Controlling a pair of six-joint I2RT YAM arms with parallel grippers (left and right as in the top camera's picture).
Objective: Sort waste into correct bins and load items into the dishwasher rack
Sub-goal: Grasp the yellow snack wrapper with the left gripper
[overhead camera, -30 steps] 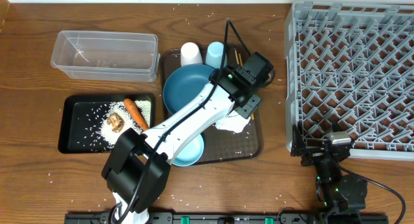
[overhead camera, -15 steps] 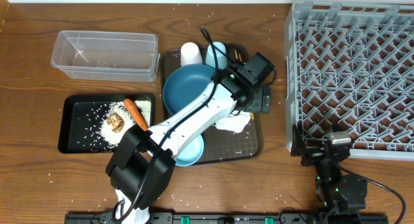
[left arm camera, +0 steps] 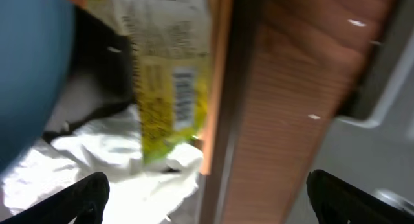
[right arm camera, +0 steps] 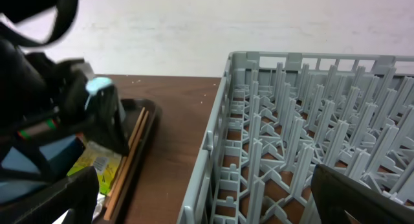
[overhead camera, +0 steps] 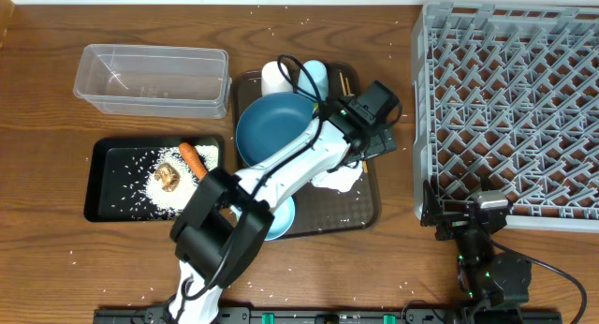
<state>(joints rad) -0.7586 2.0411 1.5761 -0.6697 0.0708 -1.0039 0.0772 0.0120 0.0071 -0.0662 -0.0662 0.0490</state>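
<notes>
My left gripper (overhead camera: 376, 144) hovers open and empty over the right edge of the brown serving tray (overhead camera: 360, 207). In the left wrist view its fingers (left arm camera: 84, 198) stand wide apart, and the crumpled white-yellow-green wrapper (left arm camera: 162, 88) lies on the tray ahead and to the left. The wrapper (overhead camera: 337, 179) sits beside the blue plate (overhead camera: 271, 127). The white-and-blue bowl (overhead camera: 276, 216), white cup (overhead camera: 275, 78), light-blue cup (overhead camera: 316, 76) and chopsticks (overhead camera: 344, 81) are on the serving tray. My right gripper (overhead camera: 468, 221) is open and empty at the grey rack's (overhead camera: 515, 109) front left corner.
The black tray (overhead camera: 103, 188) holds the carrot (overhead camera: 194, 160), a brown lump (overhead camera: 169, 175) and rice (overhead camera: 178, 195). The clear tub (overhead camera: 154, 81) stands behind it. Rice grains lie scattered on the table. The rack wall (right arm camera: 246, 140) is close to my right gripper.
My left gripper has turned and come down over the serving tray's right edge. The right arm has not moved.
</notes>
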